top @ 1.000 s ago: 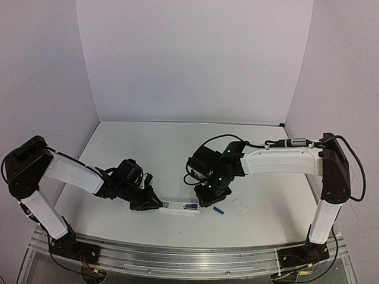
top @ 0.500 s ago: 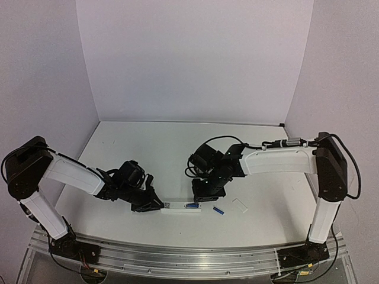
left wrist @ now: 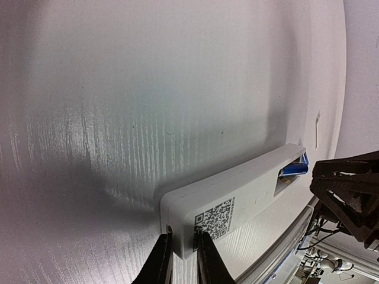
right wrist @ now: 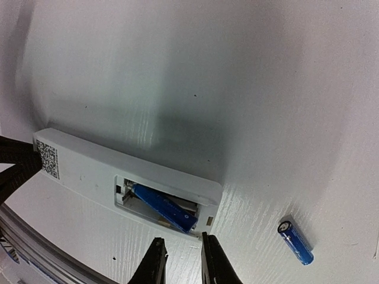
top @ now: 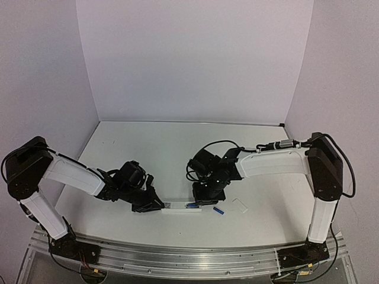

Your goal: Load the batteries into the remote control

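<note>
The white remote control (top: 177,207) lies face down near the table's front edge, with its battery bay open. My left gripper (left wrist: 182,260) is shut on the remote's end (left wrist: 237,195) by the QR label. One blue battery (right wrist: 163,207) lies slanted in the bay, its right end riding up; from the left wrist only its tip (left wrist: 294,169) shows. My right gripper (right wrist: 180,260) hovers just in front of the bay, jaws slightly apart with nothing between them, and one fingertip (right wrist: 208,239) is at the remote's rim. A second battery (right wrist: 295,242) lies loose on the table to the right.
A small flat white cover piece (top: 240,205) lies right of the loose battery (top: 218,210). The metal rail (top: 189,257) runs along the near table edge in front of both grippers. White walls close off the back and sides.
My right gripper has shifted slightly left and down toward the remote's bay, and its jaws have narrowed. The left gripper and the remote have not moved.
</note>
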